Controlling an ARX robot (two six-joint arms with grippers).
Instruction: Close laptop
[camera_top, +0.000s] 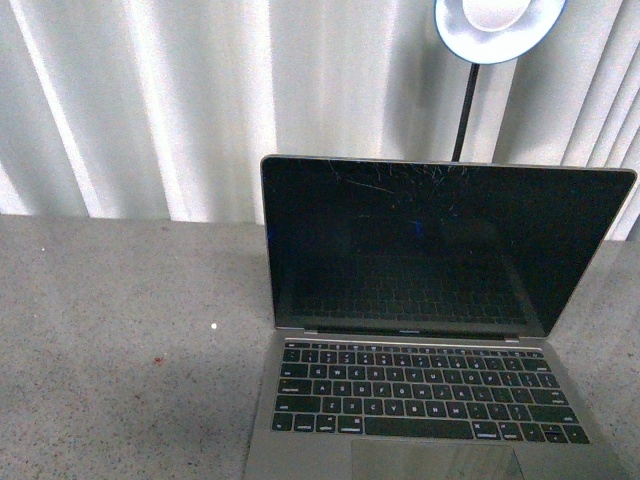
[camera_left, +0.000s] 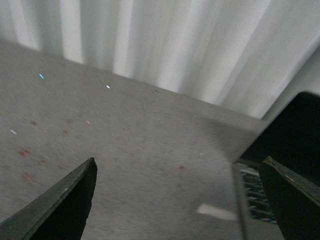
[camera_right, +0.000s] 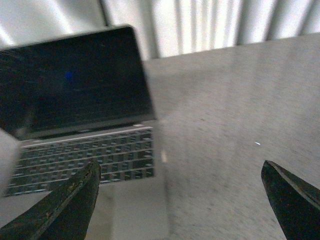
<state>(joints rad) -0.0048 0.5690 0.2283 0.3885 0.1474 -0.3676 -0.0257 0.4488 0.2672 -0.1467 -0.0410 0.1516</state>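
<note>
Left gripper (camera_left: 178, 164): my two dark fingers stand wide apart, empty, over the grey speckled table (camera_left: 125, 140).
Right gripper (camera_right: 180, 167): fingers spread wide also, holding nothing.
Laptop: slim silver-grey metal laptop with black keys (camera_top: 430, 400), open, screen upright, on the table right of centre.
Cut off: its trackpad and front edge; the top of the white round lamp (camera_top: 497, 20).
Blurred: both wrist views.
Count: one laptop, one lamp, two grippers.

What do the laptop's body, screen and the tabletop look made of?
The laptop body looks like matte silver-grey metal, likely aluminium. Its screen looks like glossy glass: it mirrors the keys and shows scratches. The tabletop seems speckled grey stone or laminate.
</note>
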